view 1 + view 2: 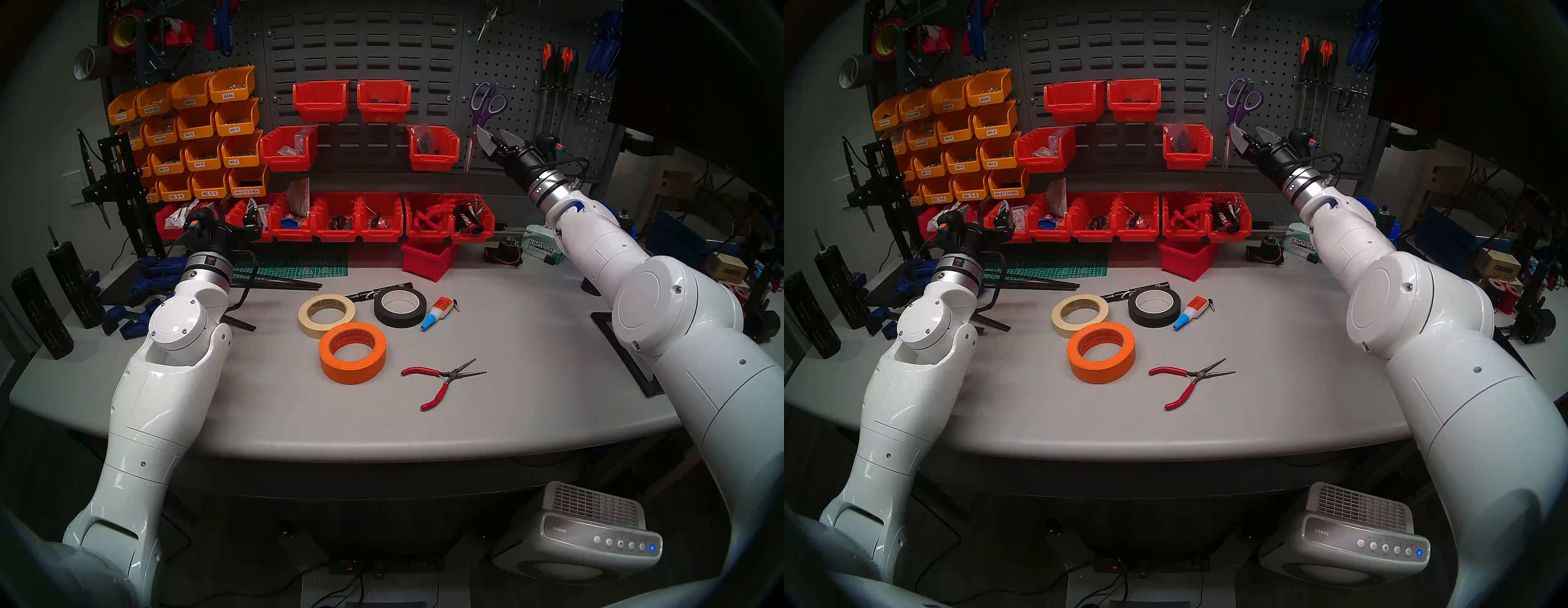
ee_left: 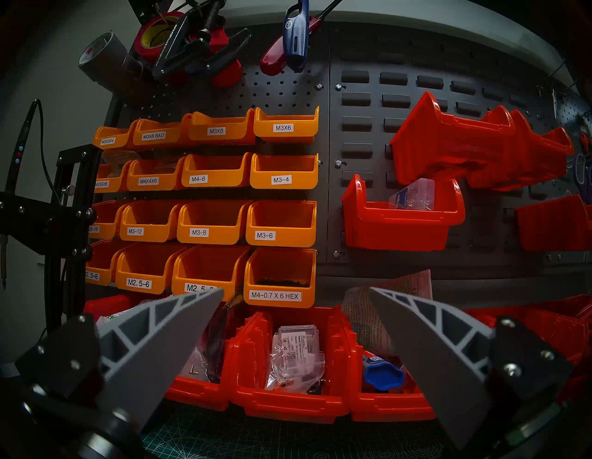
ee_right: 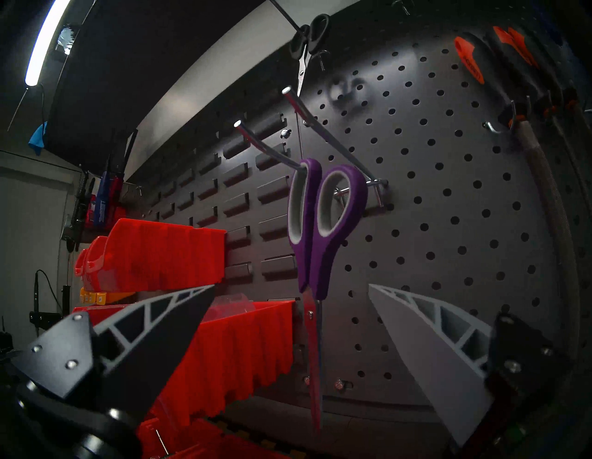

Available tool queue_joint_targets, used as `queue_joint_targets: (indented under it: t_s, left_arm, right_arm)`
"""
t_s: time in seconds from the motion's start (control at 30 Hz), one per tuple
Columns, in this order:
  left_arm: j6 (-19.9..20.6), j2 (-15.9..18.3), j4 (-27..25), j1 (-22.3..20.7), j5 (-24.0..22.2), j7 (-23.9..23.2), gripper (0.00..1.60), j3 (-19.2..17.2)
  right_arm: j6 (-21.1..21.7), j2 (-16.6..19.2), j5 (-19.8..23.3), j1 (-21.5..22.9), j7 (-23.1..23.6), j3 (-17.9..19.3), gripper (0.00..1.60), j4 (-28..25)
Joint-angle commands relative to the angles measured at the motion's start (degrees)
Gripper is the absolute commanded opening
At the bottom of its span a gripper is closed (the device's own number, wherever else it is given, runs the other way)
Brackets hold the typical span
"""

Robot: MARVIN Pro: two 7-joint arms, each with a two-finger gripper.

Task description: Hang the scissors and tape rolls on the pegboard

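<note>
So you're roughly a quarter done by my count. Nearest you on the tabletop [image 1: 530, 382] the three tape rolls haven't been touched: the orange roll [image 1: 353, 352] lies flat up front, touching the cream roll [image 1: 326, 315] behind it, and the black roll [image 1: 400, 307] sits just to the right of the cream one, all flat and nowhere near a hook. The red pliers [image 1: 441, 380] and the glue bottle [image 1: 437, 313] beside them aren't your job. Your left end effector [image 2: 296, 323] hangs over the back left of the tabletop with fingers spread and nothing between them, pointed at the bins. Further back, the right end effector [image 3: 291, 323] is up at the pegboard [image 3: 448, 224], fingers wide apart and empty, with the scissors [image 3: 315, 230] dangling in front of it. Those are done: they hang by the handle loops from a two-prong hook [image 3: 320, 134], blades straight down. What's left is all three rolls. Only the right wrist view shows the loop actually seated on the prong, with plenty of free prong sticking out; the head views just show purple handles against the board. The head views, in turn, are the only ones that show the rolls.
</note>
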Motion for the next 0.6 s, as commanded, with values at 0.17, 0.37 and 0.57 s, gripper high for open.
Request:
queue_joint_targets:
  t_s: [0.17,0.37,0.57]
  left_arm:
    - [-1.0,0.0,-1.8,-2.1,0.0,-0.1,1.60,-0.5]
    - [-1.0,0.1,-1.8,-2.1,0.0,-0.1,1.60,-0.5]
    - [-0.9,0.1,-1.8,-2.1,0.0,-0.1,1.60,-0.5]
  right_arm:
    - [0.7,2.5,0.9,2.3,7.2,0.8,1.60,-2.5]
    - [1.8,3.5,0.7,1.5,11.4,0.8,1.60,-3.0]
    - [3.2,3.7,1.5,-0.1,16.3,1.6,1.60,-2.9]
